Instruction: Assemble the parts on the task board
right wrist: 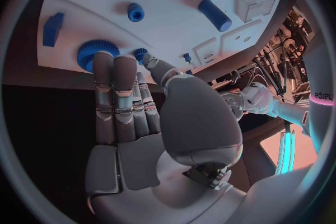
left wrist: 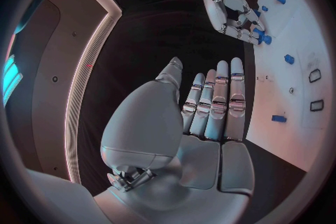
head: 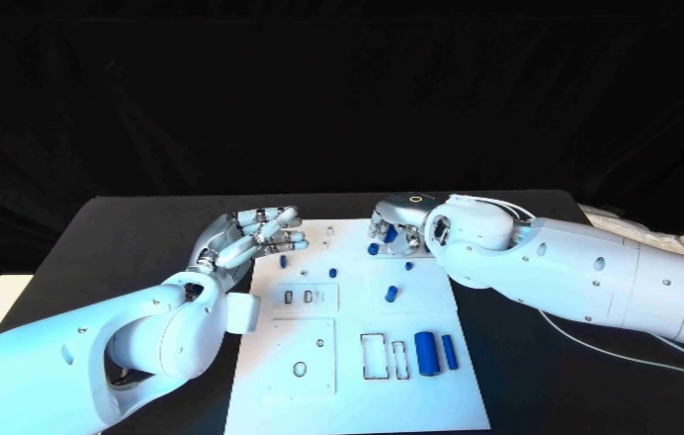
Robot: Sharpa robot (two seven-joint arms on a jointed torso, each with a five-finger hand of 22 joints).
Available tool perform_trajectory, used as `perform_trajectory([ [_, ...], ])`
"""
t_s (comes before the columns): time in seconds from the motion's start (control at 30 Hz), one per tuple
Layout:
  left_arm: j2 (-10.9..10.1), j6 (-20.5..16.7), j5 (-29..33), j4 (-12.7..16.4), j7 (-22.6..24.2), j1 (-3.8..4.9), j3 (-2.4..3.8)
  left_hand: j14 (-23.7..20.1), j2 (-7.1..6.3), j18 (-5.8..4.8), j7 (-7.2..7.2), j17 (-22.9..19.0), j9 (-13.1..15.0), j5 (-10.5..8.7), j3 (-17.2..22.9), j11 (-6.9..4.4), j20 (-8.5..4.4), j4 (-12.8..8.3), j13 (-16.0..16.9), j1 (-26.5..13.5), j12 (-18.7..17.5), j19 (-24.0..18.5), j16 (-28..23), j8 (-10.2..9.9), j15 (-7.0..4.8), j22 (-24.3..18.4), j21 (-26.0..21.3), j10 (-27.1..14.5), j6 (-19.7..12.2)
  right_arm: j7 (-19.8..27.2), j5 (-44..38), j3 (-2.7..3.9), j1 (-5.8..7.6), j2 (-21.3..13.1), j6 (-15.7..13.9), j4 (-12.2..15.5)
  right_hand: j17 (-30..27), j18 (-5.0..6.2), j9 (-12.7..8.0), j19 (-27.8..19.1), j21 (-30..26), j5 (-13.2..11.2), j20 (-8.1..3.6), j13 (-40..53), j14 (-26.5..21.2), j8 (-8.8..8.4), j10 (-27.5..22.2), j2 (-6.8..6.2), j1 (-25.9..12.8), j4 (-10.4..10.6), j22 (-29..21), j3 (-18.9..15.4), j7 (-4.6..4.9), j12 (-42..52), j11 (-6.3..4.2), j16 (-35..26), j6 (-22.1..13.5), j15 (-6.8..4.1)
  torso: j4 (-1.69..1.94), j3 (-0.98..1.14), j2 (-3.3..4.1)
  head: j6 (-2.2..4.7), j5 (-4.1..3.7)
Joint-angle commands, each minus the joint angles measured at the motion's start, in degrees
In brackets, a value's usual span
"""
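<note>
The white task board (head: 357, 395) lies in the middle of the black table. Blue parts lie on it: small pegs (head: 392, 294), a thick cylinder (head: 426, 353) and a slim bar (head: 449, 352). My right hand (head: 399, 227) is at the board's far edge, its fingertips (right wrist: 115, 64) and thumb still part open at two blue toothed wheels (right wrist: 87, 53) that sit on the board. The left wrist view shows the same hand (left wrist: 262, 38). My left hand (head: 257, 239) hovers at the board's far left edge, fingers straight and apart (left wrist: 217, 101), holding nothing.
Rectangular slots (head: 374, 356) and a raised plate with an oval hole (head: 300, 368) mark the board's near half. A white cable (head: 628, 351) runs over the table at the right. Beside the wheels are a blue cylinder (right wrist: 213, 14) and a blue block (right wrist: 52, 28).
</note>
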Motion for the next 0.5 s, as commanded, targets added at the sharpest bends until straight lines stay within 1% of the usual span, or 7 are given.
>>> perform_trajectory([
  [0.03,0.0,1.2,-0.3,0.2,0.1,0.10,0.06,0.3,0.13,0.63,0.45,0.1,-0.1,-0.37,-0.2,0.43,-0.18,-0.2,0.0,-0.2,-0.2,0.4,-0.2,-0.2,-0.02,0.1,0.2,0.1,-0.1,-0.9,-2.4,0.00,0.04,0.4,2.9,-0.2,2.0,-0.79,0.1,0.5,1.5,-0.4,0.01,0.1,1.6,-0.10,0.1,-0.51,0.3,0.5,1.8,0.1,-0.30,-0.1,0.08,1.9,0.4,0.45,0.09,0.00,0.24,0.01,0.18],
  [0.1,0.0,1.2,-0.2,0.2,0.0,0.10,0.06,0.3,0.14,0.63,0.46,0.1,-0.1,-0.37,-0.2,0.44,-0.18,-0.2,0.0,-0.3,-0.2,0.4,-0.2,-0.3,-0.02,0.1,0.2,0.0,-0.1,-0.7,-2.5,0.00,0.04,0.5,2.8,-0.3,3.2,-0.95,0.1,0.8,2.4,-0.4,0.04,0.1,1.7,-0.12,0.1,-0.54,0.3,0.7,3.0,0.2,-0.35,-0.1,0.08,3.2,0.5,0.48,0.09,-0.02,0.26,-0.13,0.21],
  [0.3,0.0,1.3,-0.2,0.0,-0.1,0.11,0.07,0.4,0.14,0.62,0.46,0.1,-0.1,-0.37,-0.2,0.44,-0.19,-0.2,0.0,-0.3,-0.2,0.5,-0.2,-0.3,-0.01,0.1,0.2,0.0,-0.1,-0.5,-2.5,-0.01,0.05,0.9,2.7,-0.4,6.7,-1.35,0.1,1.4,5.0,-0.5,0.12,0.1,1.8,-0.09,0.4,-0.45,0.4,1.3,6.2,0.6,-0.35,-0.1,0.06,6.6,0.8,0.49,0.05,-0.01,0.38,-0.09,0.27],
  [0.5,0.0,1.4,-0.2,-0.1,-0.3,0.13,0.07,0.4,0.14,0.62,0.46,0.1,-0.1,-0.37,-0.2,0.44,-0.19,-0.2,0.0,-0.3,-0.2,0.5,-0.2,-0.3,-0.01,0.1,0.2,0.0,-0.1,-0.5,-2.5,-0.03,0.07,1.3,3.4,-0.9,10.4,-1.77,0.2,2.2,7.7,-1.2,0.04,0.1,2.0,0.12,1.4,-0.01,0.9,1.7,9.5,1.6,-0.34,0.0,-0.21,10.1,1.8,0.31,0.15,-0.03,0.52,-0.10,0.24],
])
